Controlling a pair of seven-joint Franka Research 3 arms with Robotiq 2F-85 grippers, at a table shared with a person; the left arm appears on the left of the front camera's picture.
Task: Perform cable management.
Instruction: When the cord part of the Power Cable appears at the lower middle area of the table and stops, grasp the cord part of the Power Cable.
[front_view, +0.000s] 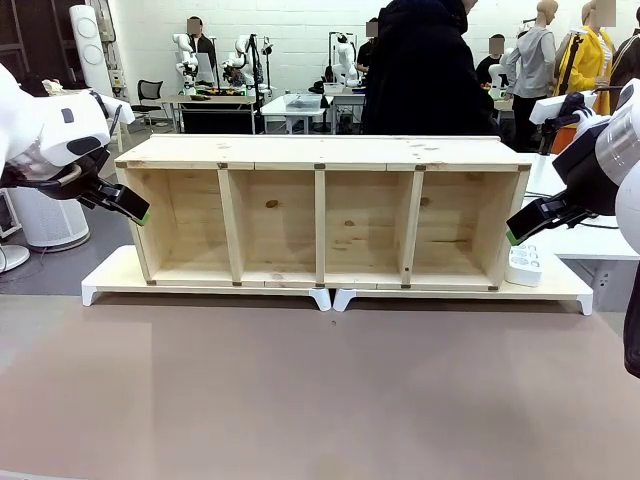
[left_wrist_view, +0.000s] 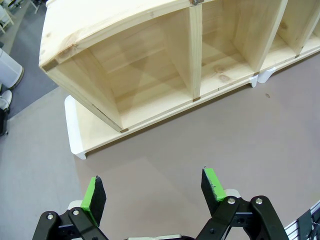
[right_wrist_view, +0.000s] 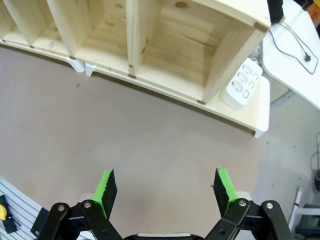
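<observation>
The cable (right_wrist_view: 295, 42) is a thin black cord lying on a white side table (right_wrist_view: 300, 75) past the shelf's right end, with its small plug end (right_wrist_view: 307, 58) resting there. A long wooden shelf (front_view: 320, 210) with several open bays lies on its side across the table. My left gripper (front_view: 135, 207) hovers open by the shelf's left end, and in its wrist view (left_wrist_view: 152, 189) nothing is between the green pads. My right gripper (front_view: 518, 232) hangs open near the shelf's right end, its jaws (right_wrist_view: 165, 184) wide over bare brown tabletop, well short of the cable.
The shelf rests on low white platforms (front_view: 200, 285). A white power strip (front_view: 524, 263) sits on the platform beside the shelf's right end. A person in a black coat (front_view: 420, 70) stands behind the shelf. The brown tabletop (front_view: 320, 390) in front is bare.
</observation>
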